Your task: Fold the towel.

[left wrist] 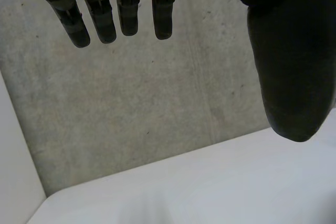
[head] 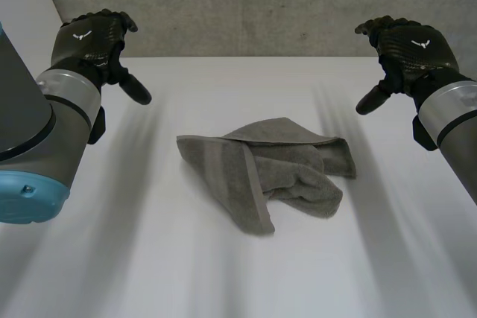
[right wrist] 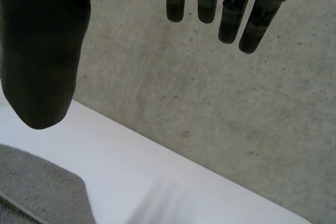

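- Roughly, the towel [head: 264, 173] is seen lying in a loose heap near the middle of the table [head: 149, 258], one banded flap thrown over the rest, edges not lined up.
- No neat fold is shown, so the task is judged barely begun.
- Left to do, by judgement: the cloth is to be spread flat, the corners matched, then folded over.
- The left hand [head: 93, 42] is held in the air above the table's far left part, well apart from the towel. Its fingers are relaxed, thumb out, and nothing is gripped.
- The right hand [head: 406, 46] is held likewise above the far right part, fingers straight, thumb apart, nothing held.
- The table is noted as white, smooth and matte.
- A grey concrete wall [head: 261, 5] is seen behind the table's far edge.
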`<act>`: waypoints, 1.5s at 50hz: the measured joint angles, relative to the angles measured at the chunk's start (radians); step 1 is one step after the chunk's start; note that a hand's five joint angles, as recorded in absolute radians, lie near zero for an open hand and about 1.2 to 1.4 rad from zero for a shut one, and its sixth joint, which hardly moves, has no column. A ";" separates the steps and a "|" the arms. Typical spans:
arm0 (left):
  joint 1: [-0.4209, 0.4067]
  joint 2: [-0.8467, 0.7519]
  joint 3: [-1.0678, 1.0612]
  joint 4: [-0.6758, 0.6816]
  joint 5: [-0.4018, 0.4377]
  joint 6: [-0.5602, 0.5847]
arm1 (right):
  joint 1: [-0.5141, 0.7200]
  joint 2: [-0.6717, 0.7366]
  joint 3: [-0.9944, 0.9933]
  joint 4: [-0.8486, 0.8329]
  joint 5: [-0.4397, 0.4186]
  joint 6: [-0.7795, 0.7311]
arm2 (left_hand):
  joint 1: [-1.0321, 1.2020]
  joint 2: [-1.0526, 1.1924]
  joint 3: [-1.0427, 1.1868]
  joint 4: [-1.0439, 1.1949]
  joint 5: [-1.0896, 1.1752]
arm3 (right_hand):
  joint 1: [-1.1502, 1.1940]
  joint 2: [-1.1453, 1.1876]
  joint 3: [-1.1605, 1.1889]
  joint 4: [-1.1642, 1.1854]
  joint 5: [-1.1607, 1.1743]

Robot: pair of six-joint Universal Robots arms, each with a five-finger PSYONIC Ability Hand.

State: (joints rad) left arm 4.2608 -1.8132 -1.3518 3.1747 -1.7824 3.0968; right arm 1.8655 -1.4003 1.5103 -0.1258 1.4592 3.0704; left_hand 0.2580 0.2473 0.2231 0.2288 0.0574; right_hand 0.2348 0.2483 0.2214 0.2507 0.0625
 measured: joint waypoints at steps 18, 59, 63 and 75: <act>0.000 0.016 0.017 -0.037 -0.013 0.000 | -0.008 -0.004 -0.009 0.002 0.001 0.001 | 0.000 0.000 0.000 0.000 0.000 | 0.000 0.000 0.000 0.000 0.000; -0.088 -0.196 0.042 0.041 0.117 -0.012 | -0.024 0.271 -0.029 -0.095 -0.275 -0.118 | 0.000 0.000 0.000 0.000 0.002 | 0.000 -0.002 0.000 0.000 0.000; -0.091 -0.263 0.087 0.052 0.141 -0.007 | -0.023 0.338 -0.043 -0.144 -0.268 -0.140 | 0.000 0.002 0.000 0.000 0.004 | 0.000 -0.002 0.000 0.000 0.000; -0.092 -0.483 0.258 0.056 0.147 0.034 | 0.004 0.535 -0.142 -0.239 -0.253 -0.165 | 0.030 0.042 0.000 0.000 0.067 | 0.017 0.004 0.000 0.000 0.003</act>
State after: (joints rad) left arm 4.1690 -2.2966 -1.0934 3.2311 -1.6356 3.1309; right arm 1.8698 -0.8658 1.3684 -0.3649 1.2059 2.9058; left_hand 0.2883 0.2895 0.2230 0.2288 0.1245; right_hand 0.2521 0.2518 0.2214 0.2507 0.0656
